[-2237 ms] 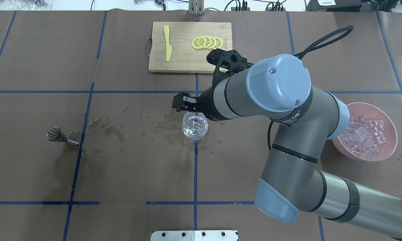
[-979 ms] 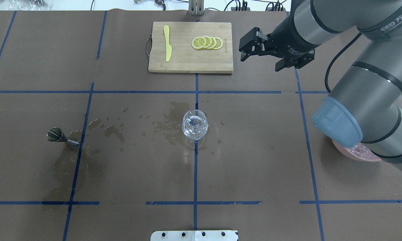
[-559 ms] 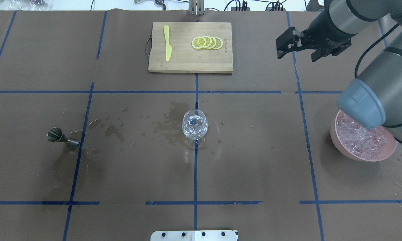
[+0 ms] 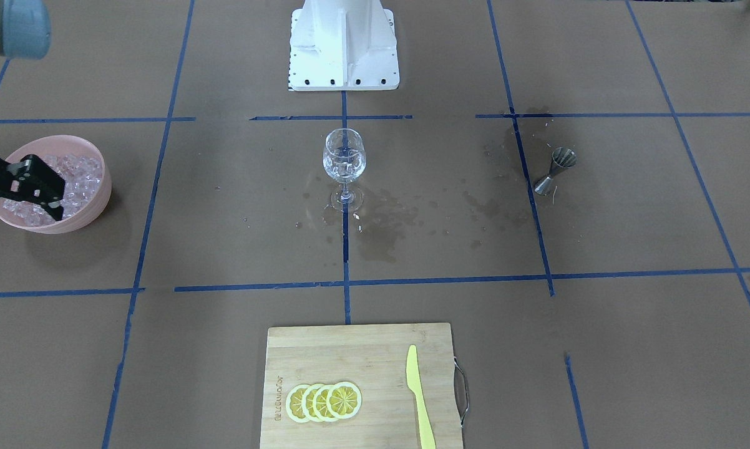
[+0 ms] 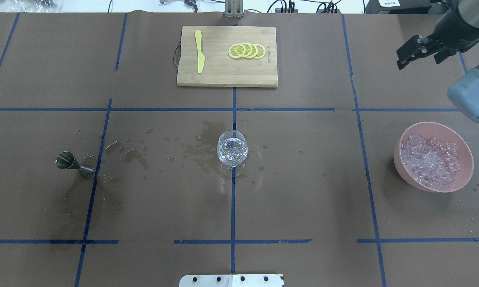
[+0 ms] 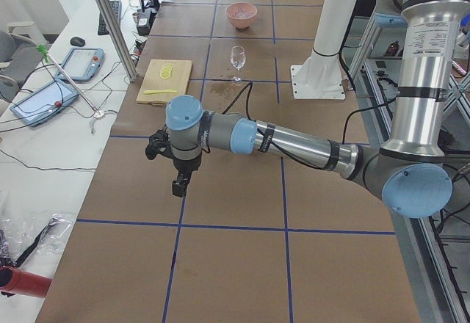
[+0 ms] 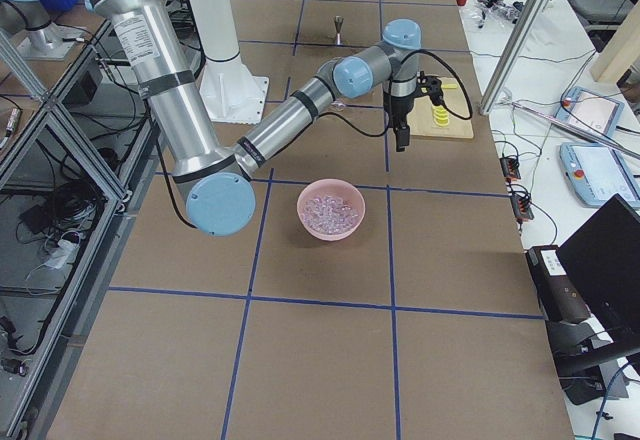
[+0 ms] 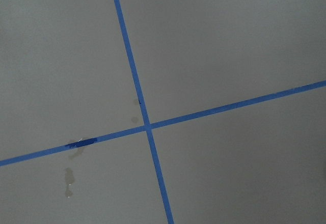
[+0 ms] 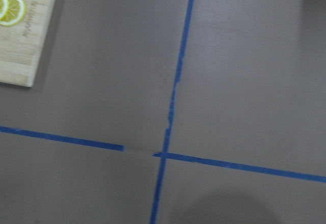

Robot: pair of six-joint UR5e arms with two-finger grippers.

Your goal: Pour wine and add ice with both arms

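Note:
A clear stemmed glass [image 5: 232, 151] [image 4: 344, 159] stands mid-table with glittering ice inside; I cannot tell the colourless wine apart from the cubes. More ice [image 5: 430, 161] fills a pink bowl [image 5: 399, 164] [image 4: 98, 193] at the right. My right gripper [image 5: 403, 59] [image 4: 43, 189] hangs open and empty above the far right of the table, beyond the bowl. My left gripper [image 6: 180, 185] shows only in the exterior left view, over bare paper far from the glass. Whether it is open or shut I cannot tell.
A steel jigger [image 5: 74, 164] stands at the left among wet stains. At the far side lies a bamboo cutting board [image 5: 219, 75] with lemon slices [image 5: 246, 51] and a yellow knife [image 5: 199, 52]. Blue tape lines grid the brown paper.
My right arm has swung from over the glass to the table's far right edge, uncovering the pink bowl. Its gripper has stayed open. The glass has not moved.

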